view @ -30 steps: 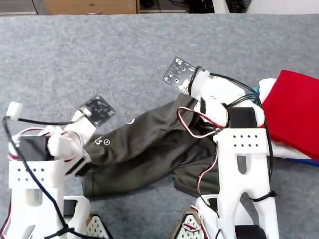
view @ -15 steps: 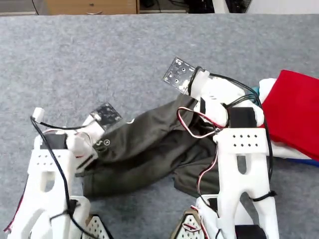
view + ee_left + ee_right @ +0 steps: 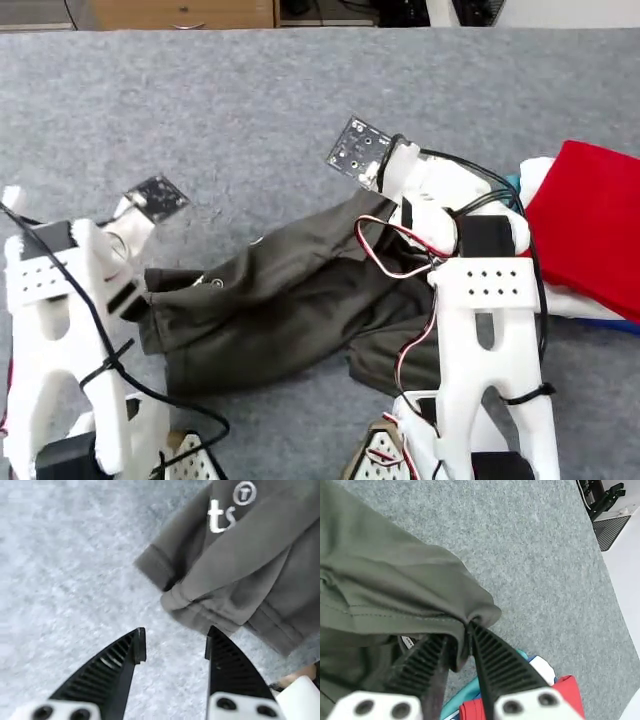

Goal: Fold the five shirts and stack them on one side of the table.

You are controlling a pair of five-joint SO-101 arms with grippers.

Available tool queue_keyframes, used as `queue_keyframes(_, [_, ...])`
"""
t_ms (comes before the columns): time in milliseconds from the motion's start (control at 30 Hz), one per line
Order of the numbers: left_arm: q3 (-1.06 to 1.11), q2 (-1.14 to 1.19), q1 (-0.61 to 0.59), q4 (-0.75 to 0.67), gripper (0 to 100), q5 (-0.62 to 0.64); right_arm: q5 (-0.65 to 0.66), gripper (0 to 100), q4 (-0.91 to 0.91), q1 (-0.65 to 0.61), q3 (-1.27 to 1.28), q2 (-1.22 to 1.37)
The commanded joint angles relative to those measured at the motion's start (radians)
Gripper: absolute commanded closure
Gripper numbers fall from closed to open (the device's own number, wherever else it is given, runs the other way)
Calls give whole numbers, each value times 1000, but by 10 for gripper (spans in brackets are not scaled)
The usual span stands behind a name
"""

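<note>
We count two arms at the grey table (image 3: 250, 100), and one loose dark shirt (image 3: 290, 300) between them. It lies crumpled and part folded near the front middle of the table, running slantwise from the left arm (image 3: 60, 300) up to the right arm (image 3: 490, 300). It bears a small white print (image 3: 225, 510) near its left end.

The left gripper (image 3: 175, 642) has its two fingers spread apart with nothing between them. It hangs over bare table just beside the shirt's left end, where we see a hemmed edge and a bunched fold, and it does not touch the cloth.

The right gripper (image 3: 457, 635) has its two fingers closed together on a pinch of the dark shirt at its far right corner. The cloth rises to a small peak there and drapes away from the fingers.

At the right edge of the table we see one pile (image 3: 580, 250) of folded clothes, just beside the right arm. A red shirt (image 3: 600, 190) lies on top, a white layer (image 3: 543, 175) lies under it, and slivers of teal (image 3: 514, 184) and blue (image 3: 622, 325) peep out at the sides. That gives four colours, but we cannot tell how many garments the pile holds.
</note>
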Motion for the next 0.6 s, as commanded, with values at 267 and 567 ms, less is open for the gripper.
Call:
queue_keyframes(267, [-226,10,126,287,797,6,0,996,-37,21,-5,-12])
queue_keyframes(567, [61,13,172,-74,793,25,0,996,-31,24,-5,-13])
